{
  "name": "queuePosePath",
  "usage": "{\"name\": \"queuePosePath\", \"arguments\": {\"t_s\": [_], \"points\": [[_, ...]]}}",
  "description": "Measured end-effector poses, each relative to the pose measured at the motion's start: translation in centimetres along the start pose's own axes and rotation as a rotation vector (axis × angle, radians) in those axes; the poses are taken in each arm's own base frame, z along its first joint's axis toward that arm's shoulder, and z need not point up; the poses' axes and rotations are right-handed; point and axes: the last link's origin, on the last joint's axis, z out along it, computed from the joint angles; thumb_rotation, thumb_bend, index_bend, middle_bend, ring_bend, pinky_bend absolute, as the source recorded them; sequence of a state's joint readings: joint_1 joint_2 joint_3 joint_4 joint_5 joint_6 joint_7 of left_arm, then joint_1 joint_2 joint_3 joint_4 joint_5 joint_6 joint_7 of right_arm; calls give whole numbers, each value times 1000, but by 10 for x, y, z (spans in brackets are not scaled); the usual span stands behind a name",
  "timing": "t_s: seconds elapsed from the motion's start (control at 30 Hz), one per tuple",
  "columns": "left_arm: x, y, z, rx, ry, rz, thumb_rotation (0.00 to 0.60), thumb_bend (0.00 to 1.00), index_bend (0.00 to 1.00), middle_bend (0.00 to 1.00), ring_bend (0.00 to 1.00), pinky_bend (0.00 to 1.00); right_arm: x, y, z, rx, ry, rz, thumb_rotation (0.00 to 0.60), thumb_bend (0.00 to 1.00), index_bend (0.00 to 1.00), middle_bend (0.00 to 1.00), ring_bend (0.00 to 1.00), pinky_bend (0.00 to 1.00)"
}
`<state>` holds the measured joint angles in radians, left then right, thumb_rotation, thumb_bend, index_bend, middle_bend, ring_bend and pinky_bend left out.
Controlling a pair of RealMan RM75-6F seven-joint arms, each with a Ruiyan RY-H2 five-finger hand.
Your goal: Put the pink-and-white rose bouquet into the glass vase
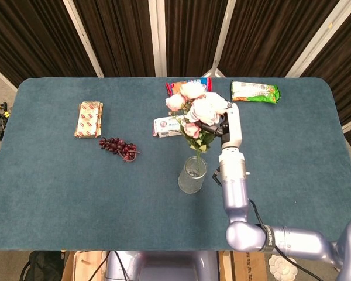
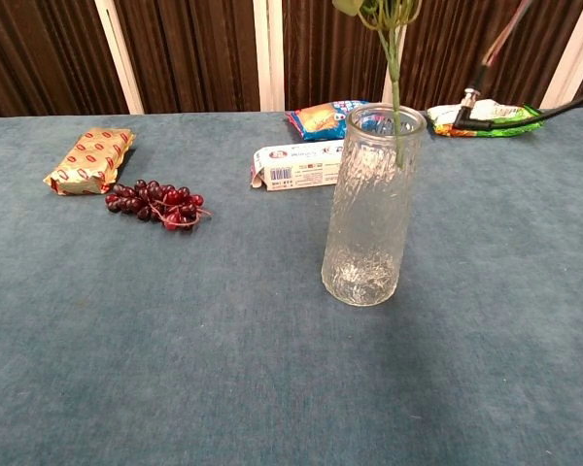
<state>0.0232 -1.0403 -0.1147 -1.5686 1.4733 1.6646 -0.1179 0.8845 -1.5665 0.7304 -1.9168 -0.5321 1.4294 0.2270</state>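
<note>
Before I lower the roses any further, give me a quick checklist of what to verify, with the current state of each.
1. Right hand holds the rose bouquet: ok; it grips among the leaves below the blooms.
2. Stem lined up with the mouth of the glass vase: ok; the chest view shows the stem passing the rim into the glass.
3. Stem bottomed out: not ok; blooms and leaves sit high above the rim.
4. Vase upright on the table: ok.
5. Space around the vase: ok; the white box and grapes lie apart from it.
6. Left hand clear of the path: cannot tell; neither view shows it.
</note>
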Motion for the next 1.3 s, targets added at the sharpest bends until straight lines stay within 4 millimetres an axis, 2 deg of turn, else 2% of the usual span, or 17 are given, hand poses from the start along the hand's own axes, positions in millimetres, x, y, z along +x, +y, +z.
{"name": "queuePosePath", "arguments": {"t_s": [0.73, 0.9, 1.1, 1.3], "points": [[-2, 2, 0, 6, -3, 7, 600, 188, 78, 0, 0, 0, 17, 34, -30, -73, -106, 10, 600, 287, 582, 554, 666, 195], [-2, 2, 0, 4, -4, 8, 600, 188, 78, 0, 0, 0, 17, 42, -36, -96, -142, 11, 600, 286, 574, 521, 558, 171], [-1, 2, -1, 7, 1, 7, 600, 188, 78, 0, 0, 0, 15, 49, -43, -125, -211, -12, 600, 250, 352, 280, 328, 50], [-1, 2, 0, 6, -1, 8, 600, 188, 78, 0, 0, 0, 16, 50, -48, -150, -291, -54, 600, 157, 239, 197, 245, 14]]}}
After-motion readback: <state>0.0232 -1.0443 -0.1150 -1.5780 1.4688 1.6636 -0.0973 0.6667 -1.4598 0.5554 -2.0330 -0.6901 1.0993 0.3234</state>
